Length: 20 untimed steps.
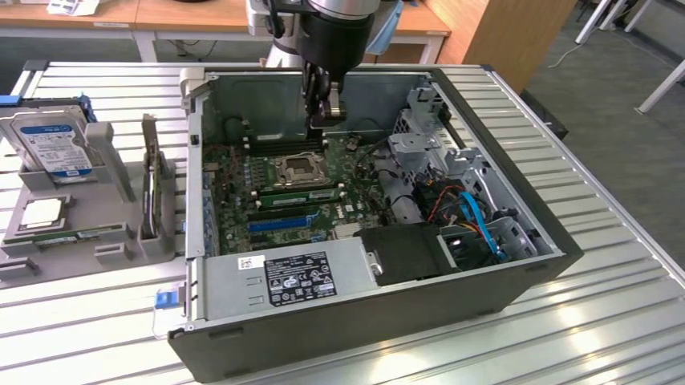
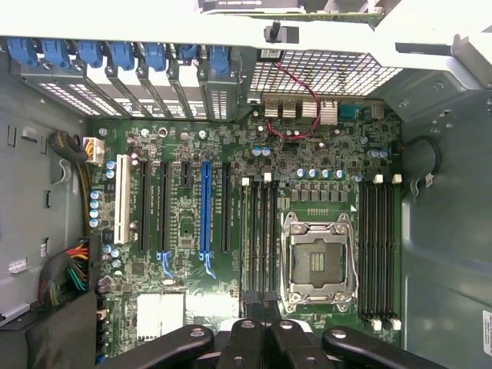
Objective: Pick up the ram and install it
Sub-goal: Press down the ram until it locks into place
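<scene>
The ram (image 1: 303, 192), a long green stick, stands in a motherboard slot beside the CPU socket (image 1: 297, 169), inside the open computer case (image 1: 503, 265). My gripper (image 1: 324, 122) hangs above the board near the case's far wall. Its black fingers (image 2: 240, 338) are shut, and nothing shows between them. In the wrist view my gripper (image 2: 261, 327) sits over one end of the memory slots (image 2: 260, 231) next to the socket (image 2: 319, 261).
A grey tray (image 1: 118, 249) at the exterior view's left holds a hard drive (image 1: 51, 144), a processor chip (image 1: 41, 212), another green stick (image 1: 66, 237) lying flat and a board standing on edge (image 1: 151, 184). The power supply (image 1: 289, 277), drive cage (image 1: 428, 144) and cables (image 1: 476, 216) crowd the case.
</scene>
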Available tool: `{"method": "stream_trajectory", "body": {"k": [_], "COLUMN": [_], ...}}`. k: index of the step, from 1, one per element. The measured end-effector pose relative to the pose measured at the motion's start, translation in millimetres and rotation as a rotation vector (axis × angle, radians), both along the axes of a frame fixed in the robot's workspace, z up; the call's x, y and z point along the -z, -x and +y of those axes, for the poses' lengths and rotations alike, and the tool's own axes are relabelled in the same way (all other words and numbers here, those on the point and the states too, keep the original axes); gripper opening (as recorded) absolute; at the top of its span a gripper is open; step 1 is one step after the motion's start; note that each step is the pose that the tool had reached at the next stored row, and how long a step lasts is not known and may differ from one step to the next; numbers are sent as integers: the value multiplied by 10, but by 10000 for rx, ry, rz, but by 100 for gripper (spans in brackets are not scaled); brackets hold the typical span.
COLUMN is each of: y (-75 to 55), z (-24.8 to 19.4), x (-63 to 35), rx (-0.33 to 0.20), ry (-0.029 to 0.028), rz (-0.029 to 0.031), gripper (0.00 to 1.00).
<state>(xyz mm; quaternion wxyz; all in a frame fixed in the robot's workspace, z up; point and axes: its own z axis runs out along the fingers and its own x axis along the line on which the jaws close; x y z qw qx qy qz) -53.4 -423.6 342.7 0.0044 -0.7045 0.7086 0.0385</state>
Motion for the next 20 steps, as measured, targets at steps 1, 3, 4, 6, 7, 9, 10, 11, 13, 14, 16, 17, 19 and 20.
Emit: {"method": "stream_trajectory", "body": {"k": [1, 3, 4, 6, 7, 9, 10, 11, 13, 14, 16, 17, 19, 20], "y": [0, 0, 0, 0, 0, 0, 0, 0, 0, 0, 0, 0, 0, 0], "z": [0, 0, 0, 0, 0, 0, 0, 0, 0, 0, 0, 0, 0, 0], "x": [0, 0, 0, 0, 0, 0, 0, -1, -1, 0, 0, 0, 0, 0], "rx": [1, 0, 0, 0, 0, 39, 78, 145, 319, 430, 702, 846, 1161, 1324], "ry": [0, 0, 0, 0, 0, 0, 1, 1, 1, 0, 0, 0, 0, 1], "rz": [0, 0, 0, 0, 0, 1, 0, 0, 1, 0, 0, 0, 0, 0], "gripper": [10, 10, 10, 10, 10, 10, 10, 10, 10, 10, 10, 10, 10, 10]}}
